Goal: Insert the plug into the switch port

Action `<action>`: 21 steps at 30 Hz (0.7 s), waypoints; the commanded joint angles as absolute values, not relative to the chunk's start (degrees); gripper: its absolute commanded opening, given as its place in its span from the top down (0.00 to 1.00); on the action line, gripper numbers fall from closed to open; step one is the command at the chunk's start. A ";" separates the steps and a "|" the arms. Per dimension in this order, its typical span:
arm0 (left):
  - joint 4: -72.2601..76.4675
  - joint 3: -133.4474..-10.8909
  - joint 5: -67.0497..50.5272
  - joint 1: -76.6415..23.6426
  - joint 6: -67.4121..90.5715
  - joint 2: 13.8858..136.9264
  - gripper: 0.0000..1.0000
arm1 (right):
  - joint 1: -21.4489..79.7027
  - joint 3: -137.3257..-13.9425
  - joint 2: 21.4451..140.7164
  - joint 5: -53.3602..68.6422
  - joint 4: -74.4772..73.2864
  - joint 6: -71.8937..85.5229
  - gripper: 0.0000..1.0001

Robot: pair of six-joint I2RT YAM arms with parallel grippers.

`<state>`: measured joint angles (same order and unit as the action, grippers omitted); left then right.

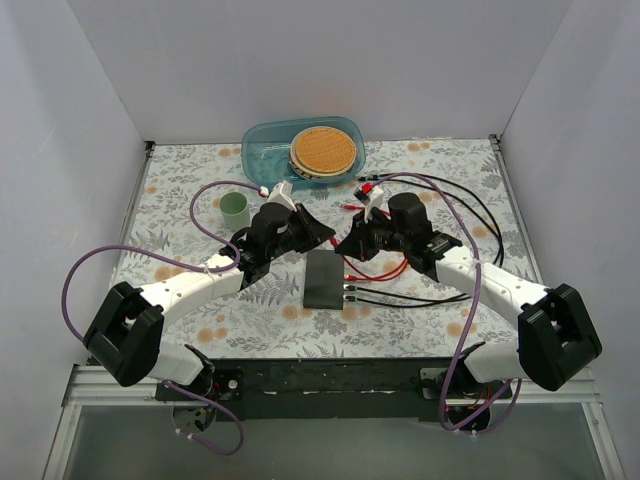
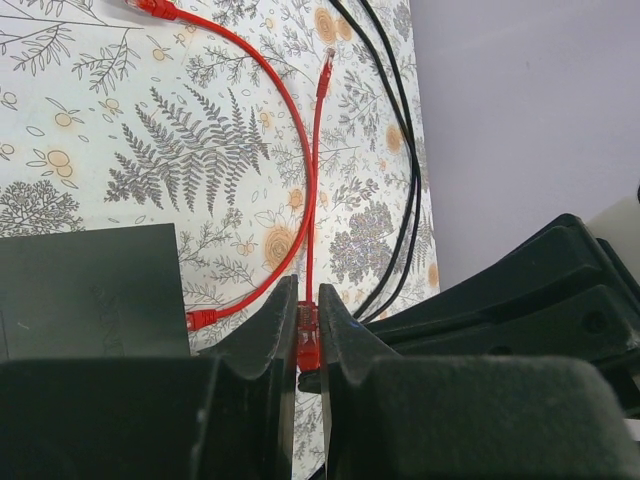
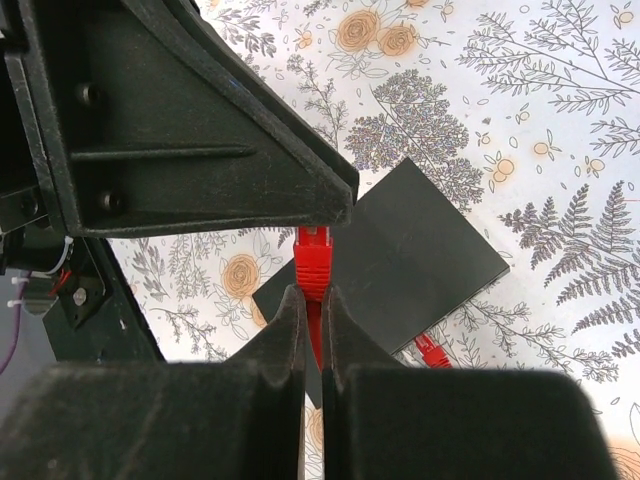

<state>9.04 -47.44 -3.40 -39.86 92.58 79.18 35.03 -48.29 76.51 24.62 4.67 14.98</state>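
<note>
The red plug [image 3: 313,262] hangs above the table, held from both sides. My left gripper [image 2: 308,310] is shut on the plug [image 2: 308,338], and its red cable [image 2: 314,180] runs away across the table. My right gripper [image 3: 313,300] is shut on the same plug's boot, and the tip points up under the left gripper's fingers [image 3: 200,130]. In the top view both grippers, left [image 1: 318,234] and right [image 1: 350,243], meet just behind the switch [image 1: 324,280]. The flat black switch [image 3: 420,240] lies below. Another red plug [image 3: 432,352] sits at its edge.
Red and black cables [image 1: 440,215] loop over the right half of the floral table. Some end at the switch's right edge [image 1: 348,292]. A blue tub [image 1: 265,150] holding a round wicker disc stands at the back, with a green cup [image 1: 234,210] to its left. White walls enclose the table.
</note>
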 commanded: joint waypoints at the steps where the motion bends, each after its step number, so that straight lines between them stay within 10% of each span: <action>1: 9.32 -48.87 -3.95 -39.99 91.85 77.61 1.00 | 35.24 -51.50 77.69 23.47 7.56 15.73 0.99; 4: 9.14 -48.87 -4.22 -39.99 91.23 77.61 0.99 | 35.33 -51.42 78.05 22.68 7.38 15.64 0.99; 8: 4.59 -49.65 -0.72 -39.90 90.09 77.17 0.21 | 35.33 -51.06 77.61 19.18 6.25 14.16 0.99; 11: 0.36 -48.96 5.52 -39.12 89.56 75.59 0.03 | 35.24 -51.15 77.61 15.75 3.62 11.69 0.99; 21: -3.17 -44.65 5.72 -34.28 83.41 76.46 0.03 | 33.84 -50.45 80.33 2.03 -5.17 7.30 0.99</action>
